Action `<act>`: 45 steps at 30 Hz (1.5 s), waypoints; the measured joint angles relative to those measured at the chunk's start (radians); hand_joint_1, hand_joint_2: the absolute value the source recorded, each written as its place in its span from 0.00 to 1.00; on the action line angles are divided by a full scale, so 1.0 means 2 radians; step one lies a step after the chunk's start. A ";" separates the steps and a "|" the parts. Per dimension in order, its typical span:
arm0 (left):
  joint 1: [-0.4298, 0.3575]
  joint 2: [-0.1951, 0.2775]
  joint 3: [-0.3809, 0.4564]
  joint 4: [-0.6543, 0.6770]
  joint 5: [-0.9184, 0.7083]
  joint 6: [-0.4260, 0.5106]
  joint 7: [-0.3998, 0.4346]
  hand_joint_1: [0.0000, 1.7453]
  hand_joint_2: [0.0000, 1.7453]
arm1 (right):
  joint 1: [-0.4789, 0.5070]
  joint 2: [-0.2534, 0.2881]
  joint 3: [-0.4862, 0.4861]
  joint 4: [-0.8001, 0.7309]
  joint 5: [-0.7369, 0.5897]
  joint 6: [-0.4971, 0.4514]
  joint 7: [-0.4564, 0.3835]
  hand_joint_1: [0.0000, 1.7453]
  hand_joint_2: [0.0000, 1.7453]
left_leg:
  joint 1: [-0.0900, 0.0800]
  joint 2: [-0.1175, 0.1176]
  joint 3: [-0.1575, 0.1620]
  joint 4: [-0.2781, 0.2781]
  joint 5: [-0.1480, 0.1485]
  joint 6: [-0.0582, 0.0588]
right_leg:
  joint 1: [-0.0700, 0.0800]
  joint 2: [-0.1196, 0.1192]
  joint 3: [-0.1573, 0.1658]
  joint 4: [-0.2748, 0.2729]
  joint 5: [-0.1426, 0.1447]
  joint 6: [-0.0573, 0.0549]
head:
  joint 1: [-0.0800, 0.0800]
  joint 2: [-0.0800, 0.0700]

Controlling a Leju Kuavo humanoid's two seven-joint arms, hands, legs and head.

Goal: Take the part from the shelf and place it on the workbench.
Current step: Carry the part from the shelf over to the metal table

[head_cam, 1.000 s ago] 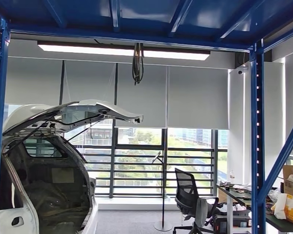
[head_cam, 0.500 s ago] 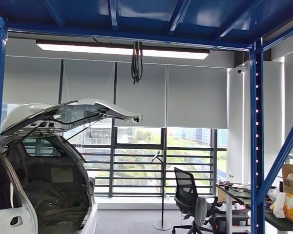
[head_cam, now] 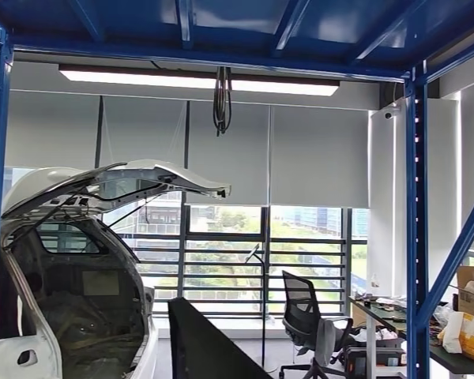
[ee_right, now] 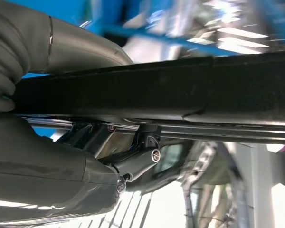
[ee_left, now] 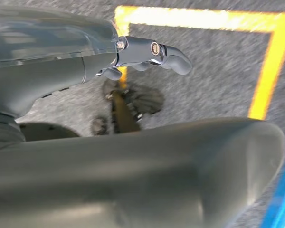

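Right wrist view showed the right hand (ee_right: 109,142) grasping the long black part (ee_right: 162,90). Left hand's (ee_left: 134,52) state couldn't be told; grey floor (ee_left: 205,76) lay beyond its fingertips.

Long dark part (head_cam: 208,347), tilted, raised

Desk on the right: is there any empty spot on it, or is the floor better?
The desk is crowded with a cardboard box, a bag and small clutter. The bare room is the grey floor between the white car and the office chair, though the black part hides some of it.
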State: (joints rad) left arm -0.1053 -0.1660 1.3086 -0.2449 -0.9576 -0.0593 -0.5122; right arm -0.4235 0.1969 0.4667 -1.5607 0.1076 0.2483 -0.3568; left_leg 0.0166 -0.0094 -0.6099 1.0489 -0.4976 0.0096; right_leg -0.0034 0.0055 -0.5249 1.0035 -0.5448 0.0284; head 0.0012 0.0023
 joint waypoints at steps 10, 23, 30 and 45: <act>0.006 0.010 -0.012 0.000 -0.039 0.004 -0.001 0.00 1.00 | 0.059 -0.040 0.029 -0.078 -0.133 0.092 -0.031 1.00 1.00 | 0.000 0.000 0.000 0.000 0.000 0.000 | 0.000 0.000 0.000 0.000 0.000 0.000 | 0.000 0.000; 0.014 0.024 -0.026 0.000 -0.066 0.017 0.026 0.00 1.00 | 0.062 -0.075 0.091 -0.061 -0.228 0.136 -0.010 1.00 1.00 | -0.004 0.000 0.000 0.000 -0.001 0.001 | -0.004 0.000 0.000 0.000 0.000 0.001 | 0.000 0.000; 0.013 0.027 -0.028 0.000 -0.072 0.017 0.040 0.00 1.00 | 0.039 -0.079 0.113 -0.051 -0.267 0.148 0.008 1.00 1.00 | -0.002 0.002 0.005 -0.007 0.003 0.010 | -0.007 0.000 -0.011 0.028 -0.018 0.009 | 0.000 0.000; 0.019 0.035 -0.027 0.000 -0.072 0.022 0.064 0.00 1.00 | 0.020 -0.095 0.138 -0.018 -0.279 0.154 0.012 1.00 1.00 | 0.000 0.000 0.008 -0.009 0.004 -0.010 | -0.003 0.002 -0.034 0.010 0.029 -0.008 | 0.000 0.000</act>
State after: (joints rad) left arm -0.0671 -0.0969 1.2539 -0.2449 -1.1013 -0.0149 -0.3834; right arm -0.3833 0.0065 0.7420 -1.5972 -0.4505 0.5562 -0.3319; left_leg 0.0166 -0.0085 -0.5942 1.0304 -0.4893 -0.0103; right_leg -0.0091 0.0095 -0.5932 1.0225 -0.4865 0.0124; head 0.0019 0.0027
